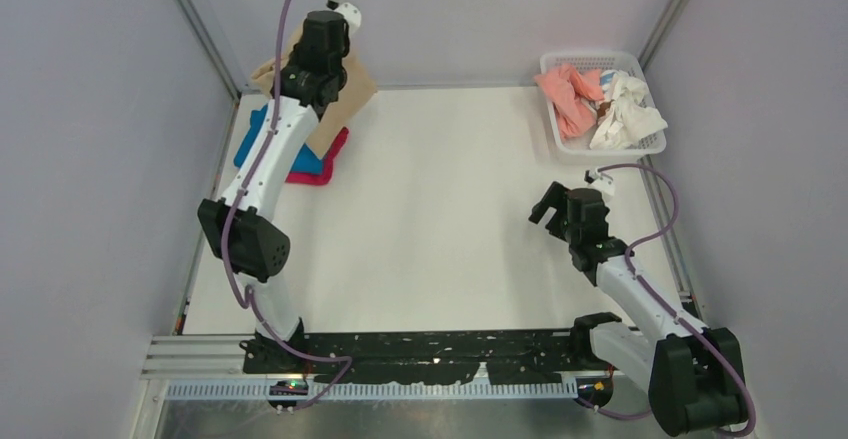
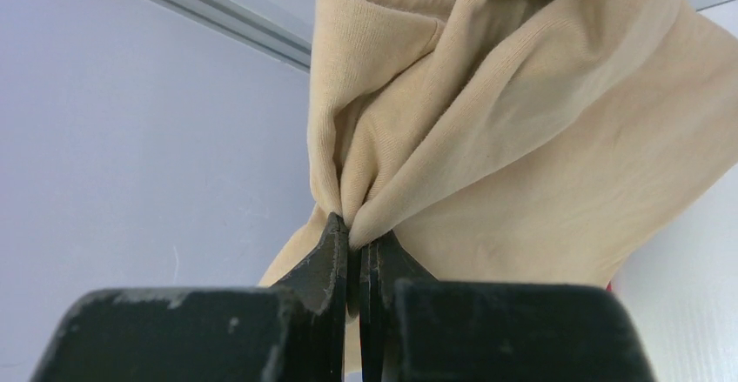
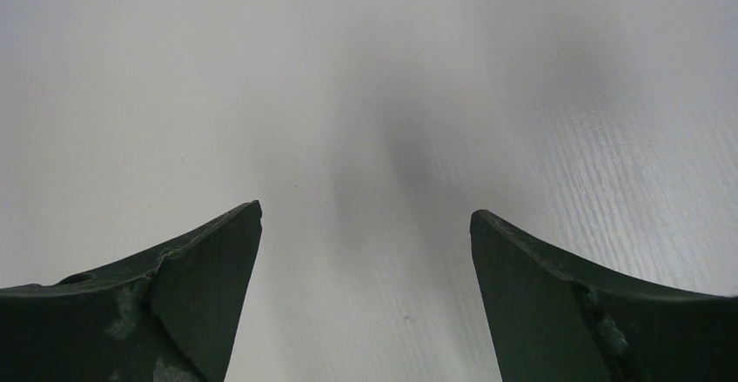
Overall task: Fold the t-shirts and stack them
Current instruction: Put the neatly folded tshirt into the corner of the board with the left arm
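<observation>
Tan t-shirt (image 1: 348, 94): we see it at the far-left corner of the table, lifted and hanging from a pinched bunch, partly over the folded pile there.
Pile beneath: a blue t-shirt (image 1: 252, 144) lies on a magenta t-shirt (image 1: 327, 164); both are flat, and the left arm hides much of them.
Left claw (image 2: 357, 234): closed tight on a gathered fold of the tan cloth, which fans out from the pinch in deep creases.
Step in hand: we judge this to be laying the tan shirt onto the pile.
Doing it well: we would let the free lower edge touch down first along one edge of the blue shirt. We would then draw the claw across so the cloth rolls out flat, and release only once the cloth's weight rests on the pile.
Risk: a release from this height would probably drop the bunch in a heap, and dragging could pull the blue shirt askew.
Right claw (image 3: 365, 217): wide open and holding nothing, low over bare table (image 1: 450, 209), well apart from the pile, so we expect no help from it with smoothing.
Mesh basket (image 1: 592, 56): at the far right, holding a salmon t-shirt (image 1: 565, 94) and a white t-shirt (image 1: 625, 114), both crumpled and unfolded.
</observation>
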{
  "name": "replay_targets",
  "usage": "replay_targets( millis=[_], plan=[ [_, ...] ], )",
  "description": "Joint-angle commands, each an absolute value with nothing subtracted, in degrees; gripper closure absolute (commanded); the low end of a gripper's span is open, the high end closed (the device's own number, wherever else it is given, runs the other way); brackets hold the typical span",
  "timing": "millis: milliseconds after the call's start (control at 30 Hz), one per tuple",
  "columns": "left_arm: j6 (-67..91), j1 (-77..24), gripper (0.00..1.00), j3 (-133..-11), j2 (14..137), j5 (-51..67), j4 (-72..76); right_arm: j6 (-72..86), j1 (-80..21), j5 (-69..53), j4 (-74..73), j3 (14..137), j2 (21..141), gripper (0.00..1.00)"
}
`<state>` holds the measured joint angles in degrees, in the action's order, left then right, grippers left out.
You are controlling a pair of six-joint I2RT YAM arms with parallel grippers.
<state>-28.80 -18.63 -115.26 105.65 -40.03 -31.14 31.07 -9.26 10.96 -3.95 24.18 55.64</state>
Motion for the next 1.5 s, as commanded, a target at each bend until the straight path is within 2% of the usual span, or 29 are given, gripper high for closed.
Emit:
replay_targets(
  millis=[0, 300, 667, 967, 1433, 1467],
  plan=[
    [-28.2, -18.3, 1.00, -118.5, 102.0, -40.3, -33.0, 30.6, -9.1, 13.2, -3.3, 25.8, 56.9, 0.05],
    [-21.2, -14.2, 1.00, -118.3, 105.2, -38.1, -37.6, 30.7, -9.2, 14.8, -4.3, 26.5, 57.9, 0.05],
    [-15.7, -5.8, 1.00, -123.7, 116.3, -32.6, -42.5, 30.6, -9.1, 17.0, -5.1, 27.0, 57.7, 0.05],
    [-14.6, -3.7, 1.00, -127.9, 121.6, -38.5, -45.5, 30.4, -9.2, 16.7, -5.5, 27.7, 59.1, 0.05],
    [-9.7, -0.7, 1.00, -130.0, 124.3, -36.5, -51.6, 29.6, -9.3, 17.1, -5.8, 27.3, 55.2, 0.05],
    [-9.2, -0.6, 0.96, -131.0, 124.6, -36.9, -52.3, 29.6, -9.2, 17.0, -5.8, 27.3, 55.1, 0.05]
  ],
)
